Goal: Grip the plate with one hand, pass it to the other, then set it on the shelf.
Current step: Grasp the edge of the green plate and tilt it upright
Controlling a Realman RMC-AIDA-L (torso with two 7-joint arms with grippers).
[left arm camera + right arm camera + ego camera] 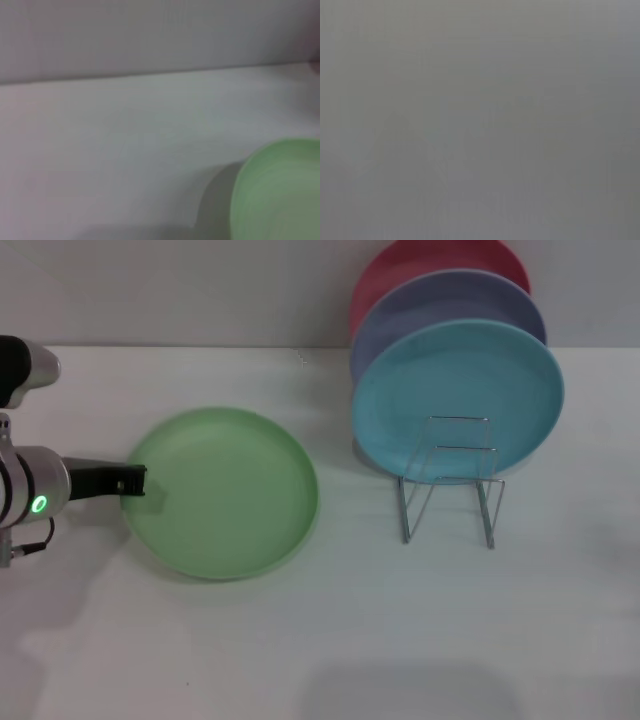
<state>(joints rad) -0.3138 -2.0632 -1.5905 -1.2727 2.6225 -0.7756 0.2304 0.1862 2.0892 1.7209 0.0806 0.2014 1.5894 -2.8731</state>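
White tabletop (330, 640), pale wall behind. Green plate (222, 490) lies flat, left of centre. My left gripper (132, 481) reaches in from left edge, tips touching plate's left rim; jaw state: cannot tell. Wire shelf (450, 480) well right of plate, holding sky-blue plate (458, 400), purple plate (445, 305), red plate (420, 265) upright. Right gripper out of sight.

Four plates on the white table (330, 640): one green plate (225, 490) lying flat near the left edge, and three standing toward the far right, blue (455, 400), purple (440, 300) and red (400, 265). One wire rack (447, 485). One gripper (128, 480) in sight.
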